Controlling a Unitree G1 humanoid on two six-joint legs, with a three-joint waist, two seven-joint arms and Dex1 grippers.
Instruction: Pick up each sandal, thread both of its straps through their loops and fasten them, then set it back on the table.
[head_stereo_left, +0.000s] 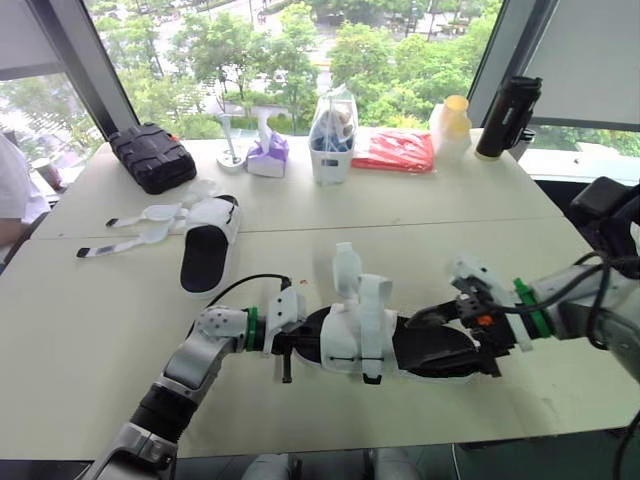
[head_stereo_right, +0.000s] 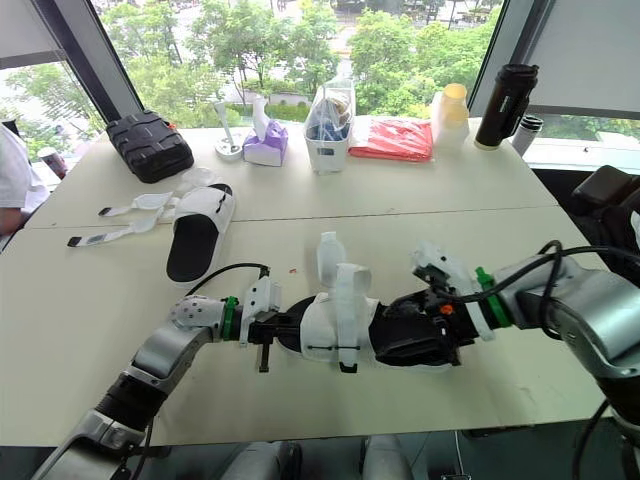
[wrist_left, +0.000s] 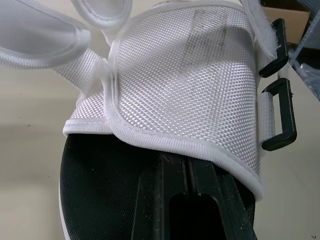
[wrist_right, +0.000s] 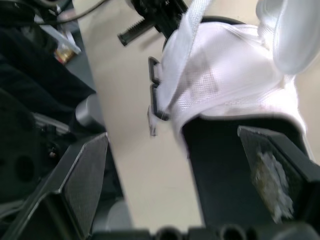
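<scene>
Sandal (head_stereo_left: 400, 345), white upper over a black footbed, is shown lying on the table (head_stereo_left: 100, 330) between the two grippers. The left gripper (wrist_left: 189, 172) is set at the toe end: its fingers (wrist_left: 160, 200) are drawn together with only a slit left between them, and their tips are laid on the footbed just under the front edge of the upper; nothing is seen pinched in the slit. The right gripper (wrist_right: 172, 134) is set at the heel end and is spread wide: one finger (wrist_right: 272, 170) is held over the footbed and the other (wrist_right: 82, 175) outside the sandal's side, so that the sole's edge is bracketed but not clamped. Two black loops (wrist_left: 280, 115) are carried on one side of the upper; one strap (head_stereo_left: 347, 270) is stood up free above it, and a second strap (head_stereo_left: 372, 320) is laid across it. Beyond the sandal and to the robot's left of it, a second sandal (head_stereo_left: 210, 245) is laid with its loose straps (head_stereo_left: 140, 215) spread on the table. Farther beyond the sandal, a black case (head_stereo_left: 152, 157), a purple tissue pack (head_stereo_left: 268, 155), a bagged white container (head_stereo_left: 332, 135), a red packet (head_stereo_left: 395, 150), a yellow-capped bottle (head_stereo_left: 452, 128) and a black flask (head_stereo_left: 508, 115) are set in a row. A person's white sleeve (head_stereo_left: 15, 190) is seen far to the left of the sandal.
</scene>
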